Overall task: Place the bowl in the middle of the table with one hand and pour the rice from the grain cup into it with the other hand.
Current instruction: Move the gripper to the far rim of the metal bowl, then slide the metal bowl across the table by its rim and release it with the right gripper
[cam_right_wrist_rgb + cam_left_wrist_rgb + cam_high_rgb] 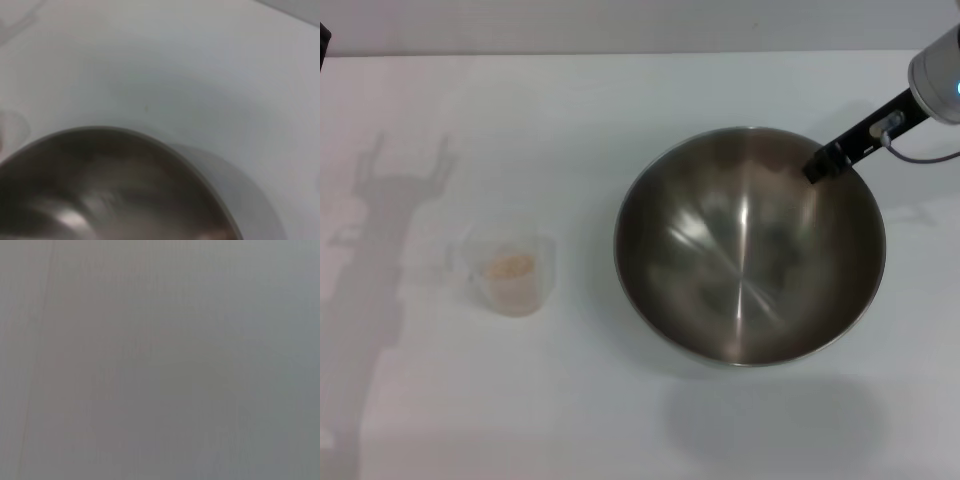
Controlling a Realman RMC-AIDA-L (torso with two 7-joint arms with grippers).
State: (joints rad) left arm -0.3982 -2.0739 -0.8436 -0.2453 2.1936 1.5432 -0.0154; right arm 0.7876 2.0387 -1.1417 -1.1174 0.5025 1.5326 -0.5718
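Note:
The steel bowl is right of the table's middle, and its shadow lies right beside it. My right gripper reaches in from the far right and grips the bowl's far right rim, one black finger inside the rim. The right wrist view shows the bowl's rim close up. The clear grain cup stands at the left with rice in it. My left gripper is out of view; only its shadow lies on the table at the far left.
The left wrist view shows only a plain grey-white surface. The white tabletop runs bare between the cup and the bowl and along the near edge. The table's back edge is at the top of the head view.

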